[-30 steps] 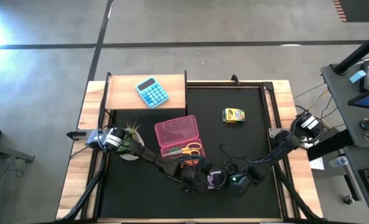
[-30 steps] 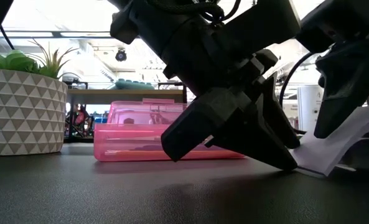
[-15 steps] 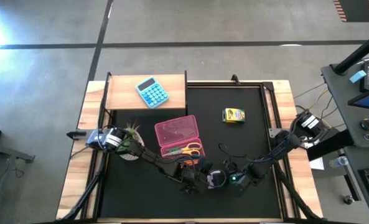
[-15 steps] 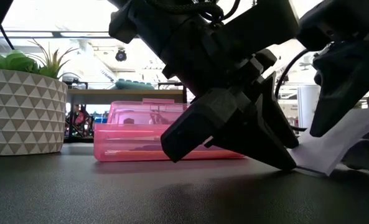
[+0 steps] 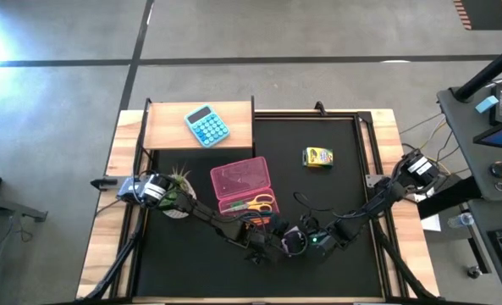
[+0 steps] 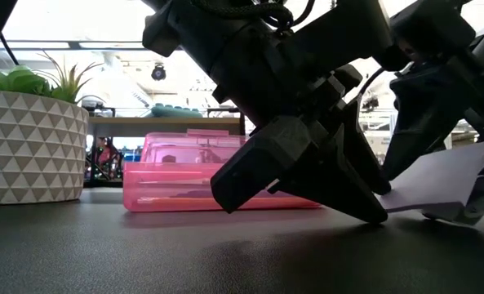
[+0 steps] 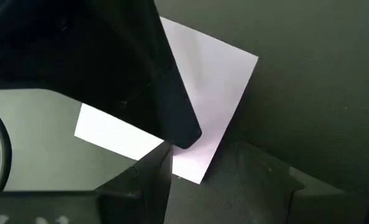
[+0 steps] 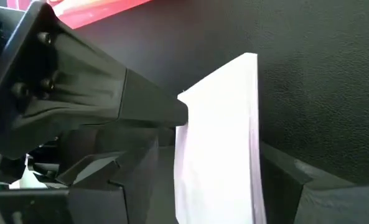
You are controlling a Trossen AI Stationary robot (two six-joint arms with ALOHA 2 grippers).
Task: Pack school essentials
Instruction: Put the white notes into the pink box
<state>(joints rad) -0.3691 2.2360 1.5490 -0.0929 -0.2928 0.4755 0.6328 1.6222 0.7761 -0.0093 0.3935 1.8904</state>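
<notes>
The white note pad (image 8: pixel 224 149) is tipped up on the black mat, with its low edge (image 6: pixel 388 200) on the table. My right gripper (image 8: pixel 215 186) is shut on it near the table's near edge (image 5: pixel 306 240). My left gripper (image 7: pixel 203 171) is open, slanting down beside it (image 6: pixel 376 211), with a corner of the pad between its fingers. The pink case (image 5: pixel 242 185) lies open and holds yellow-handled scissors (image 5: pixel 261 203) and pens. The yellow crayon box (image 5: pixel 317 157) rests flat on the mat. My right gripper has the note pad between its two fingers, one at each side edge (image 8: pixel 254 155). The pad is tilted, with its raised end (image 6: pixel 482 155) off the mat. My left gripper touches the pad's low edge (image 8: pixel 183 112) with one fingertip (image 8: pixel 172 111), slanting down from the table's left.
A light-blue calculator (image 5: pixel 206 125) sits on the wooden shelf at the far left. A potted plant (image 6: pixel 29 139) stands by the left arm's base. Bare mat (image 5: pixel 344 191) lies between the crayon box and the two grippers.
My right gripper has moved toward the table's left, closer to the left gripper, and the note pad is now tipped up less steeply. The pad's low edge has stayed on the mat by the left fingertip.
</notes>
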